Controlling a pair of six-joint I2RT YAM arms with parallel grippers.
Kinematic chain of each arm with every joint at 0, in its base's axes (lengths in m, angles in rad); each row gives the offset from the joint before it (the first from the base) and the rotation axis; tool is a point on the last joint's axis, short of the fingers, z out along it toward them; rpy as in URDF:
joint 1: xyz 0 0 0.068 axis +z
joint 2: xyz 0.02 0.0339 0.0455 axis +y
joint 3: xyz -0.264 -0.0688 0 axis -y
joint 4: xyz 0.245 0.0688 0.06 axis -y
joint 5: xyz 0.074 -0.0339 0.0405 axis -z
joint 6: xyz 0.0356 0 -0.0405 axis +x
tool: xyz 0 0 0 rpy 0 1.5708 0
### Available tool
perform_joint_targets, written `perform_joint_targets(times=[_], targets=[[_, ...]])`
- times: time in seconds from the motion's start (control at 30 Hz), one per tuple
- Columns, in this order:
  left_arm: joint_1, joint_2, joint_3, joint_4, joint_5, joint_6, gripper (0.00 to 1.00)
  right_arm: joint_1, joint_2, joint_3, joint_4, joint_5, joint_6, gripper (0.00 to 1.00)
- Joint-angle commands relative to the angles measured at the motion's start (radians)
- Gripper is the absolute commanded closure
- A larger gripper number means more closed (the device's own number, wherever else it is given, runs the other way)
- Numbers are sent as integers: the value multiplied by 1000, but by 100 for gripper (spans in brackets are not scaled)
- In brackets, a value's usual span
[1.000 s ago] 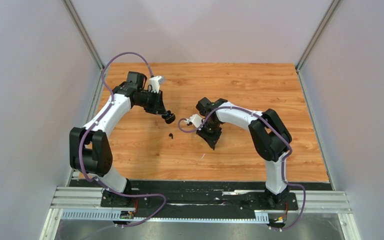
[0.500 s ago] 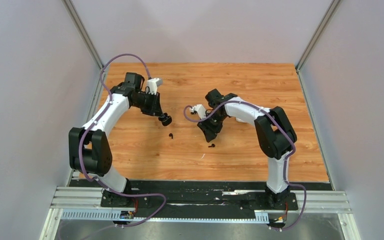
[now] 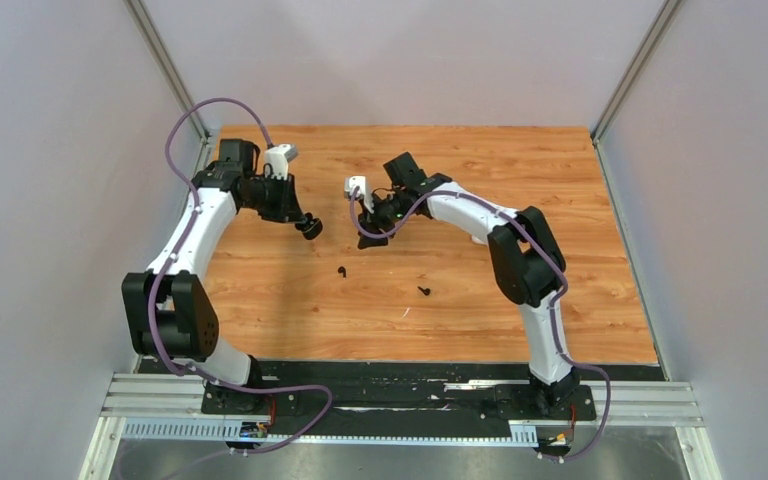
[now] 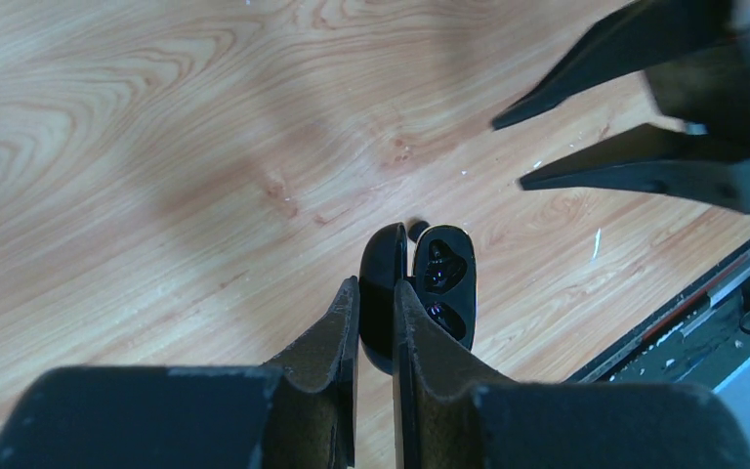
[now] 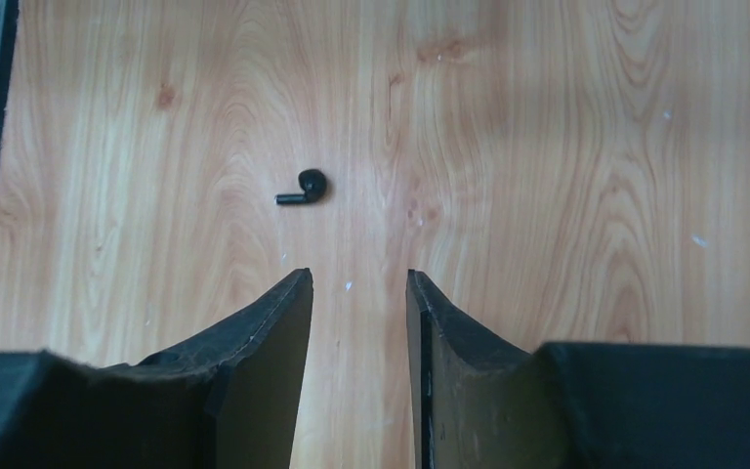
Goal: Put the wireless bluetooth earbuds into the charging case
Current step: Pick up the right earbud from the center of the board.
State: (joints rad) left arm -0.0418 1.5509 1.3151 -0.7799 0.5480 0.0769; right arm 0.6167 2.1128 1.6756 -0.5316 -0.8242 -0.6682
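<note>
From overhead I can hardly read the left gripper (image 3: 308,226). Its tips and their load merge into one dark lump over the far left part of the table (image 3: 560,180). The right gripper (image 3: 370,233), just to its right, is a dark shape under its own wrist, so I can't read its jaws from there. Two tiny dark marks lie on the wood on the near side of both grippers. One is a black earbud (image 3: 342,270) and the other, to its right and well apart, is a second black earbud (image 3: 423,291). A pale fleck (image 3: 406,313) nearer still is too small for me to name. The left wrist camera clears up the lump. The fingers (image 4: 332,342) are clamped on the charging case (image 4: 444,283), pinching its lid edge-on. The other half swings open beside it, with glossy hollows showing (whether anything sits in them I cannot tell). The right gripper's fingers (image 4: 635,166) cross that view's upper corner, partly cut off. The right wrist camera shows what overhead hides. Its jaws stand moderately apart with only bare wood between them, holding and touching nothing. An earbud (image 5: 303,188) lies on the table beyond the tips, and I cannot say which of the two it is.
</note>
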Motion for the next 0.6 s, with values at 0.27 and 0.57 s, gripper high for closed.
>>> perform_joint_targets(times=[0.27, 0.57], targets=[[29, -226, -103, 142, -18, 76, 100, 58, 150, 118, 57, -120, -77, 61], [29, -300, -155, 201, -68, 105, 100, 93, 194, 139, 56, -114, -57, 63]])
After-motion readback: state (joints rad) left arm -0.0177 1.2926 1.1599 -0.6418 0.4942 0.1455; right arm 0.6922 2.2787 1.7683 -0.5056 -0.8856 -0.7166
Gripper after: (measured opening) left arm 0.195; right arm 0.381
